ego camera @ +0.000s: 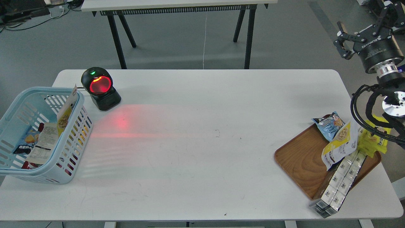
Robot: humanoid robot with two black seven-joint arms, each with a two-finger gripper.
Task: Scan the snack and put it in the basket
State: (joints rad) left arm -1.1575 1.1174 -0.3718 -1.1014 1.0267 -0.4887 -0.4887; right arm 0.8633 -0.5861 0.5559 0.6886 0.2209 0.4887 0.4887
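The snack point(64, 113), a pouch with a silvery-white top and a yellow front picturing pale beans, stands on edge inside the light-blue basket point(19, 172), leaning against its right wall. No gripper touches it. My left gripper is raised at the top left corner, beyond the table. My right gripper point(364, 23) is raised at the far right, beyond the table's edge, with its fingers spread and nothing between them. A second pouch of the same kind point(340, 144) lies on the brown wooden tray point(299, 160).
A black scanner point(100, 88) with a glowing red window stands right of the basket and casts red light on the white table point(202, 133). The tray also holds a light-blue snack bag point(328, 125), a bright yellow packet point(375, 141) and a long box of white packs point(340, 182). Other packets lie in the basket.
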